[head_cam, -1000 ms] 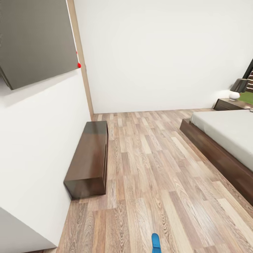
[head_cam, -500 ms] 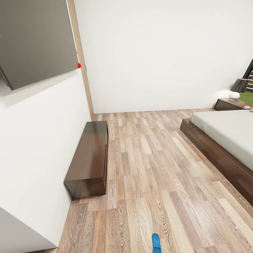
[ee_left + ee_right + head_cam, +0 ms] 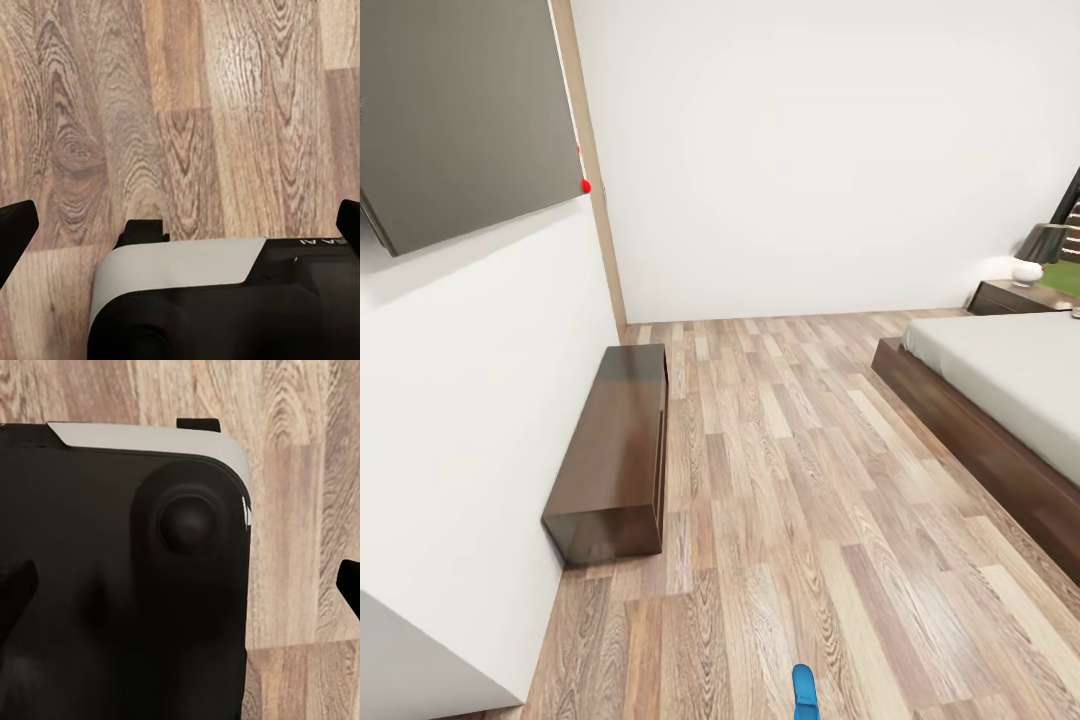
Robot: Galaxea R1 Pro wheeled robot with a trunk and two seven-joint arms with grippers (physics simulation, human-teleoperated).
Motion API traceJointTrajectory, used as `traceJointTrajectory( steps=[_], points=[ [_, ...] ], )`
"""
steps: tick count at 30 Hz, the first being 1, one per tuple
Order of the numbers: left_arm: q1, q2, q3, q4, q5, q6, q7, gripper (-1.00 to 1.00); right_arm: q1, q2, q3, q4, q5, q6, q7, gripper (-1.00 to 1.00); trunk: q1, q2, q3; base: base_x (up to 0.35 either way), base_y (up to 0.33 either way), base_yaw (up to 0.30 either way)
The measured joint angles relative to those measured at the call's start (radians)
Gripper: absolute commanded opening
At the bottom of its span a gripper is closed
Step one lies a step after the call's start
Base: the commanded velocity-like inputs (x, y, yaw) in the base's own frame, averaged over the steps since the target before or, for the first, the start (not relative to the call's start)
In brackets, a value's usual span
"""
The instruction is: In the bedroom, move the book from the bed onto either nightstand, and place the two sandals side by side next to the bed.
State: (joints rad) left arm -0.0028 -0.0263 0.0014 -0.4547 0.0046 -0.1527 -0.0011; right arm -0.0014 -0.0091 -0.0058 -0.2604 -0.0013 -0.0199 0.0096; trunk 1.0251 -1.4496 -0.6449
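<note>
One bright blue sandal (image 3: pixel 804 692) lies on the wood-plank floor at the head view's lower edge, partly cut off. The bed (image 3: pixel 1010 380), an off-white mattress on a dark brown platform, fills the right side. Beyond its far corner stands a dark nightstand (image 3: pixel 1010 297). The book is out of view. In the left wrist view my left gripper (image 3: pixel 180 229) is open, its black fingertips (image 3: pixel 15 232) spread wide above the floor and my own base. In the right wrist view my right gripper (image 3: pixel 180 589) is open too, one fingertip (image 3: pixel 349 585) at the picture's edge, with nothing held.
A long low dark dresser (image 3: pixel 615 450) stands against the white wall at left, under a wall-mounted grey screen (image 3: pixel 460 110). A dark-shaded lamp (image 3: pixel 1042 243) with a white round base sits on the nightstand. Open plank floor (image 3: pixel 790 470) stretches between dresser and bed.
</note>
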Motion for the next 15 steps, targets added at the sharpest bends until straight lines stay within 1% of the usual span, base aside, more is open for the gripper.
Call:
traceJointTrajectory(
  steps=[3, 6, 8, 10, 11, 13, 15],
  points=[
    [-0.002, -0.003, 0.0, -0.029, 0.0, 0.004, 0.003, 1.0, 0.0, 0.0, -0.001, -0.005, 0.0, 0.0, 0.001, 1.0, 0.0, 0.0, 0.0, 0.0, 0.0, 0.0],
    [-0.005, -0.01, -0.002, -0.112, -0.003, 0.029, 0.005, 1.0, 0.0, -0.002, -0.001, -0.012, 0.0, 0.0, 0.001, 1.0, 0.0, 0.0, 0.0, 0.0, 0.0, 0.0],
    [-0.007, -0.018, -0.002, -0.171, -0.004, 0.066, 0.005, 1.0, 0.0, -0.002, -0.002, -0.014, 0.0, 0.0, 0.001, 1.0, 0.0, 0.0, 0.0, 0.0, 0.0, 0.0],
    [-0.011, -0.027, -0.003, -0.243, -0.004, 0.124, 0.002, 1.0, 0.0, -0.003, -0.002, -0.016, -0.001, 0.0, 0.001, 1.0, 0.0, 0.0, 0.0, 0.0, 0.0, 0.0],
    [-0.013, -0.031, -0.003, -0.259, -0.004, 0.136, 0.002, 1.0, 0.0, -0.003, -0.002, -0.016, -0.001, 0.0, 0.001, 1.0, 0.0, 0.0, 0.0, 0.0, 0.0, 0.0],
    [-0.021, -0.047, -0.004, -0.302, -0.004, 0.158, 0.001, 1.0, 0.0, -0.003, -0.003, -0.017, -0.001, 0.0, 0.001, 1.0, 0.0, 0.0, 0.0, 0.0, 0.0, 0.0],
    [-0.033, -0.073, -0.004, -0.355, -0.005, 0.173, 0.0, 1.0, 0.0, -0.004, -0.01, -0.017, -0.001, -0.001, 0.001, 1.0, 0.0, 0.0, 0.0, 0.0, 0.0, 0.0]
  ],
)
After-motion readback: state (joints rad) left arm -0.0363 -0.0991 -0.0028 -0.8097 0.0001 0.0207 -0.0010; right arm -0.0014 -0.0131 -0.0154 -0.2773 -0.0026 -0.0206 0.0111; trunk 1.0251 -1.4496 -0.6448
